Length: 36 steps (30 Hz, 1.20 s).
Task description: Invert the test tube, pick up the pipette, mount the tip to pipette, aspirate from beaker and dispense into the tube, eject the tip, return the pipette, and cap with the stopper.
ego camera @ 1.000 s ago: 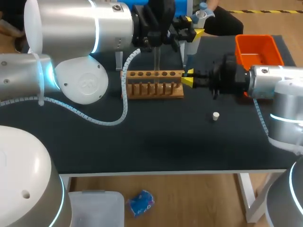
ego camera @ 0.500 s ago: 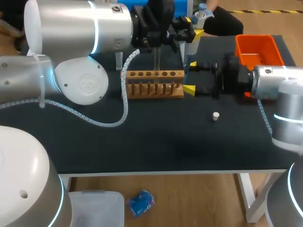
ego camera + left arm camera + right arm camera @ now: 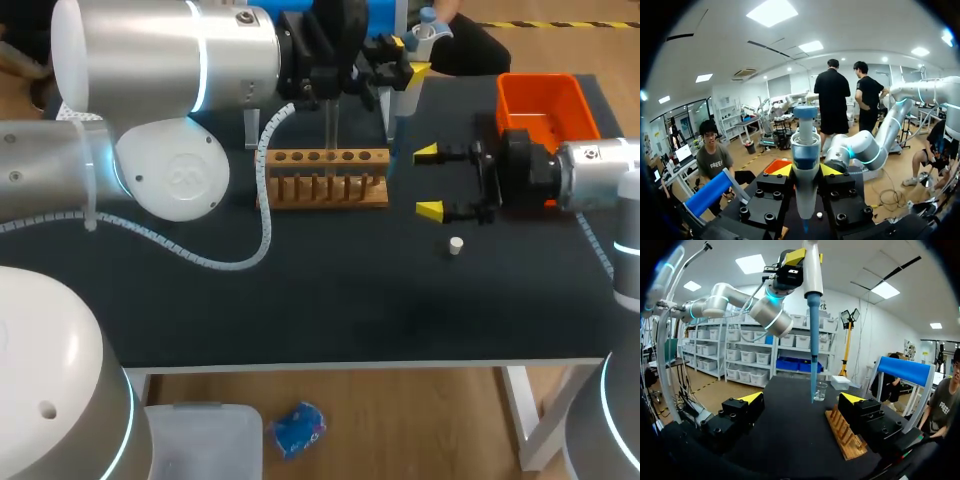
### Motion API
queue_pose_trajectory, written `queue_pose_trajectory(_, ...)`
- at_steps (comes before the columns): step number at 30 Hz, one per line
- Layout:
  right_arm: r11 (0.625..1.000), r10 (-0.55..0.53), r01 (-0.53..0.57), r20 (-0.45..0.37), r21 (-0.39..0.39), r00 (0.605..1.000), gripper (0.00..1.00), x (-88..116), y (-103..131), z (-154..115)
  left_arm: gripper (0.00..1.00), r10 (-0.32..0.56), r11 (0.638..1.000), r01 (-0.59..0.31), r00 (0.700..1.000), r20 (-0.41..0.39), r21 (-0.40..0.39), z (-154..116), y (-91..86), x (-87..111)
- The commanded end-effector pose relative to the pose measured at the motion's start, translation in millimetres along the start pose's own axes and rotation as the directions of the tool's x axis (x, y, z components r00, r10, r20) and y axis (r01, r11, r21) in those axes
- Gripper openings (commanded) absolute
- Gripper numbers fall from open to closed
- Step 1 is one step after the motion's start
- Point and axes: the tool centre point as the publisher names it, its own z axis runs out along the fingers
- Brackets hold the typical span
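My left gripper (image 3: 404, 58) is above the far side of the table, shut on the white pipette (image 3: 805, 170). The pipette hangs upright with a blue tip (image 3: 813, 347) on its end, over the right end of the wooden tube rack (image 3: 327, 178). A thin tube (image 3: 330, 125) stands up from the rack. My right gripper (image 3: 428, 181) is to the right of the rack, wide open and empty. In the right wrist view the blue tip hangs ahead of my right gripper (image 3: 801, 398), with a small clear beaker (image 3: 821, 390) behind it. The white stopper (image 3: 456, 245) lies on the mat near the right gripper.
An orange bin (image 3: 545, 105) sits at the back right, behind my right arm. A blue-topped stand (image 3: 905, 371) is at the far side, behind the rack. The rack (image 3: 845, 432) lies close beside one right finger.
My right gripper was shut at the rack's right end, by the pipette's tip. It has opened wide and drawn back to the right. The left arm and pipette have stayed put.
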Motion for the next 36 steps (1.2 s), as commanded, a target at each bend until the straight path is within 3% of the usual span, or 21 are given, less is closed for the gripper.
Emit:
queue_pose_trajectory(1, 1.0, 0.001, -0.001, 0.004, 0.002, 1.0, 1.0, 5, 1, -4, 0.0, 0.003, 1.0, 0.0, 0.846, -0.534, 0.005, -3, 1.2, -3.4)
queue_pose_trajectory(14, 1.0, 0.001, -0.001, 0.004, 0.002, 1.0, 1.0, 5, 1, -4, 0.0, 0.007, 1.0, -0.017, 0.843, -0.538, -0.013, -2, 3.1, 0.9)
queue_pose_trajectory(29, 1.0, 0.001, -0.001, 0.004, 0.002, 1.0, 1.0, 5, 1, -4, 0.0, -0.041, 0.999, 0.033, 0.918, -0.395, -0.027, -84, 47.3, -46.3)
queue_pose_trajectory(36, 1.0, 0.001, -0.001, 0.004, 0.002, 1.0, 1.0, 5, 1, -4, 0.0, -0.063, 0.998, 0.053, 0.946, -0.319, -0.041, -121, 57.2, -68.0)
